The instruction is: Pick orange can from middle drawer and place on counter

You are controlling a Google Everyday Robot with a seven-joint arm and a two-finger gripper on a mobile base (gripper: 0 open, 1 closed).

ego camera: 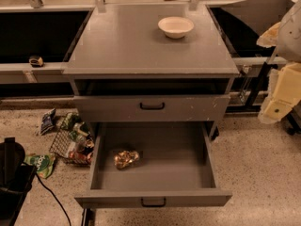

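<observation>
Camera view: orange can [126,159] in middle drawer [175,166], tool [281,98] well apart at right.

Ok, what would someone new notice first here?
The drawer at the bottom stands pulled wide open, with the shiny can lying alone left of centre on its floor. Above, a white bowl sits toward the back right of the counter. The tool hangs at the right edge of the view, beside the cabinet and away from both.
</observation>
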